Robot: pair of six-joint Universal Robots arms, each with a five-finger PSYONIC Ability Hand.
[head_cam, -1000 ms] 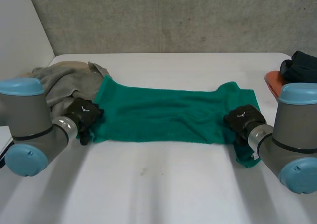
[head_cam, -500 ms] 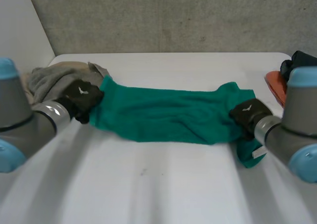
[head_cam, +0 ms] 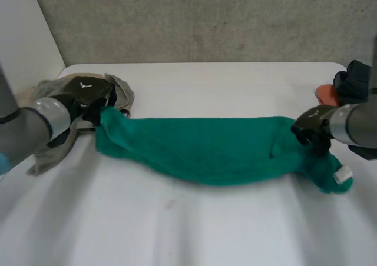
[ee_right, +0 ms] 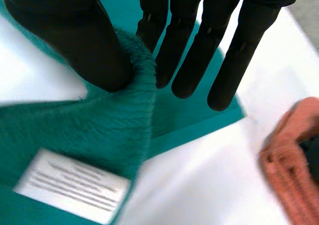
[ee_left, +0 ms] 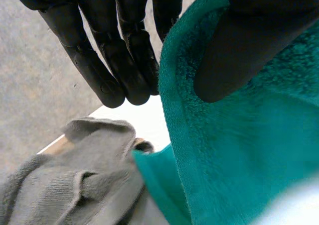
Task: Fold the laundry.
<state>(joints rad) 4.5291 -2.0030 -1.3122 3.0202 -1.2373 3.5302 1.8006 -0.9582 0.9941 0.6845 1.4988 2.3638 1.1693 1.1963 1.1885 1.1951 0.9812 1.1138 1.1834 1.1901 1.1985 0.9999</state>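
The fingers of the left hand were nearly straight and close together behind the edge of the green towel. Its thumb pressed on the towel's front face, so the cloth was pinched between thumb and fingers. This grip sat at the towel's end nearest the grey garment, which lay crumpled just beyond the fingertips and touched the towel's corner there.

The fingers of the right hand were also straight and slightly spread, lying on the far side of a raised fold of the towel. The thumb bore down on the near side, pinching that fold. A white label was sewn on the towel below the thumb, and in the head view it showed at the towel's loose corner past the right hand.

Between the two hands the towel hung stretched lengthwise above the white surface as a long, rumpled band, sagging a little toward the near edge at its middle. The left arm reached in over the grey garment, and the right arm came in from the opposite side. Beyond the right hand, apart from the towel, an orange cloth lay at the surface's edge with a black item on it. A grey wall stood behind.
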